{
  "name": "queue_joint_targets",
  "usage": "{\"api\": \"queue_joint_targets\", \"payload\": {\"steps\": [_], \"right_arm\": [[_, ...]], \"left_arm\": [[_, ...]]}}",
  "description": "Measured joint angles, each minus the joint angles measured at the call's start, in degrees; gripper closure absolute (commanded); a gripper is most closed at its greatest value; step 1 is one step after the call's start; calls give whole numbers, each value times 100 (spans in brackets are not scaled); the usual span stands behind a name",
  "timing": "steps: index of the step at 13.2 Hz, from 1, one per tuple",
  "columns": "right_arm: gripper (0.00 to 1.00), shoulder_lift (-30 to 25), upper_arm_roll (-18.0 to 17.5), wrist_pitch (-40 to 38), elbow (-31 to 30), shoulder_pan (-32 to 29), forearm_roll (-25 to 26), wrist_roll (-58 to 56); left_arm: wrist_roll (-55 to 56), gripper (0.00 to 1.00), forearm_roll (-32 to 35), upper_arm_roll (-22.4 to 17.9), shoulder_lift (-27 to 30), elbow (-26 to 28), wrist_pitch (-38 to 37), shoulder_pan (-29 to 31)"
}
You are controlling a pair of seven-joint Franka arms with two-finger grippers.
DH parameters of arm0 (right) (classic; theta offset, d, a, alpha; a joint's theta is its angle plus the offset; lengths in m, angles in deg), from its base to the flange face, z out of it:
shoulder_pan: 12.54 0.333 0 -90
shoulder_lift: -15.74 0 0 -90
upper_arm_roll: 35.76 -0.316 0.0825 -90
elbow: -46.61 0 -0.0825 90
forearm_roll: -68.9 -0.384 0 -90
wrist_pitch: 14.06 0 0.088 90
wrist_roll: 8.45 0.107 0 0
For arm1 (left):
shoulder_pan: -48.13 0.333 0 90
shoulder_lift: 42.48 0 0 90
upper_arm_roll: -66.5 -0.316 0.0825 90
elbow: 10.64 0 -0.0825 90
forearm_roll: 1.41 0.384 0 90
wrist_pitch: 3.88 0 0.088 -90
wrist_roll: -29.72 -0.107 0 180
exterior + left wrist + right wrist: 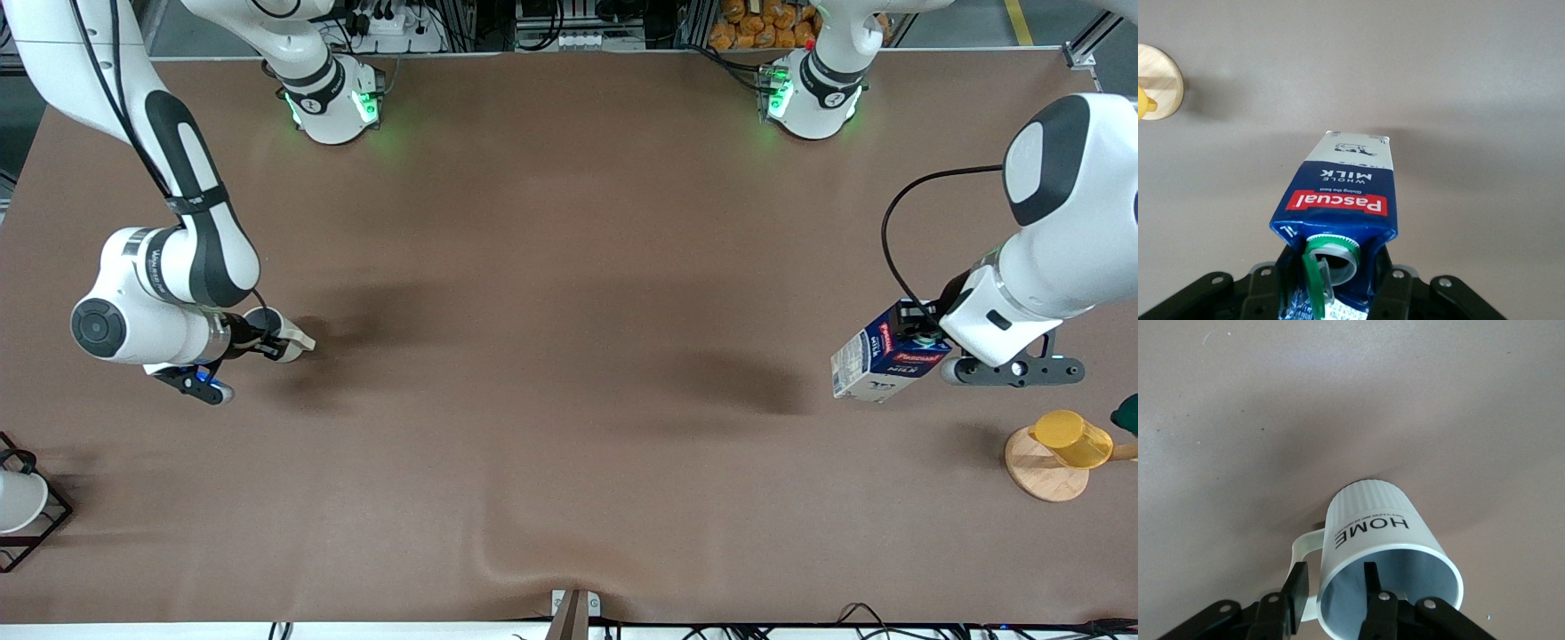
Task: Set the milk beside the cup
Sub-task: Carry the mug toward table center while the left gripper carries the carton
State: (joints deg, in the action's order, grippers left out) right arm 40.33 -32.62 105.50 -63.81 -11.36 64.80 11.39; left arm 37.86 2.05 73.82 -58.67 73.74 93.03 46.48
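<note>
The milk (885, 363) is a dark blue carton with a red band and a white lower part. It hangs tilted over the table at the left arm's end. My left gripper (925, 342) is shut on its gabled top. In the left wrist view the carton (1338, 193) points away from the gripper (1331, 280), with its green cap flipped open. The cream cup (286, 336) is at the right arm's end. My right gripper (267, 342) is closing on its wall beside the handle. The right wrist view shows the cup (1371, 527) marked HOME, tilted, with one finger of the gripper (1335, 587) inside it.
A yellow cup (1071, 438) hangs on a wooden stand with a round base near the left arm's end, nearer the front camera than the milk. A black wire rack (40, 524) holding a white object sits on the left side of the table. A dark green object (1127, 413) shows at the edge.
</note>
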Motion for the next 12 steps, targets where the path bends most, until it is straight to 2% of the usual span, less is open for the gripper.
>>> {"api": "queue_joint_targets", "payload": {"steps": [1,7,9,12], "right_arm": [[100,0,-9,0,-6,17,0,0],[100,-140,-57,-211,58,266,7,-2],[100,-433,-83,-762,322,704,-4,283],[100,-805,-134,-1098,777,1842,-81,1151]], "left_arm": [[0,86,0,9,7,-2,0,0],[9,87,-133,106,55,-28,-67,-4],[17,86,-166,112,133,-30,-188,-5],[19,86,-173,117,190,-30,-319,-4]]}}
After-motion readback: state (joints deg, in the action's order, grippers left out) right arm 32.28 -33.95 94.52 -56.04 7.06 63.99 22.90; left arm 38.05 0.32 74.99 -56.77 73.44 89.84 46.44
